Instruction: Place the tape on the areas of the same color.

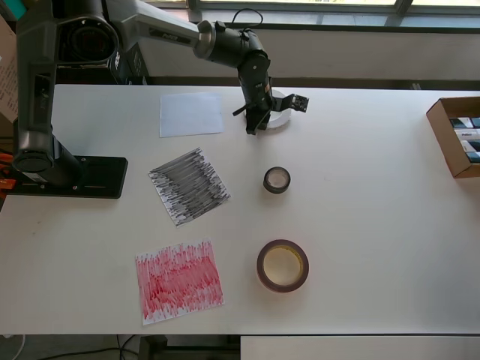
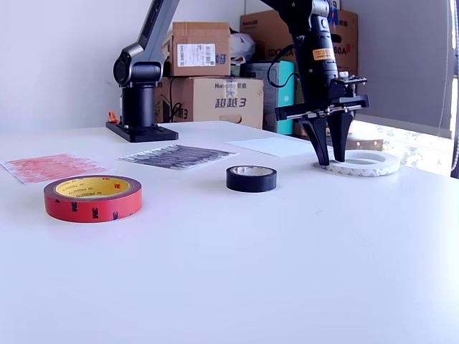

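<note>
The gripper (image 2: 329,149) stands with its fingers apart, straddling the near rim of the white ring (image 2: 367,163), not closed on it. The ring lies on the table (image 2: 287,251), beside the white sheet (image 1: 190,114). The black roll (image 1: 277,180) and red roll (image 1: 283,265) sit off their black sheet (image 1: 189,185) and red sheet (image 1: 178,280).

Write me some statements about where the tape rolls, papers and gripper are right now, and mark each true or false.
1. The gripper is down at the white tape ring. True.
2. The black roll sits on the black paper. False: it lies on bare table beside that paper.
3. The white paper has nothing on it. True.
4. The red roll is already on the red paper. False: it rests on the table, apart from it.
</note>
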Action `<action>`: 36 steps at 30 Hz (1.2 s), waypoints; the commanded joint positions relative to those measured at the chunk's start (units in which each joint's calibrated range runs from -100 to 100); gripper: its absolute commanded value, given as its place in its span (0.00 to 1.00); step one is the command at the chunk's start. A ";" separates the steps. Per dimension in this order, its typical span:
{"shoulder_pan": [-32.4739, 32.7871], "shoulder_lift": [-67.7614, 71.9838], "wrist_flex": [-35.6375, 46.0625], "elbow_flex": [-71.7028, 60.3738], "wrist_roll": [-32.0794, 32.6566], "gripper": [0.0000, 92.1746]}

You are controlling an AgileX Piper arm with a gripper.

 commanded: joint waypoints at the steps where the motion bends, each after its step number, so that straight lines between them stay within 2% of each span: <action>1: 0.05 -0.19 -0.12 0.25 -0.13 0.00; 12: 0.05 -4.03 0.22 1.06 -0.86 0.00; 19: 0.84 -7.21 4.63 0.97 -0.78 0.00; 33: 0.84 -10.48 6.50 1.06 -2.99 0.00; 36: 0.37 -10.39 6.41 1.06 -3.89 0.06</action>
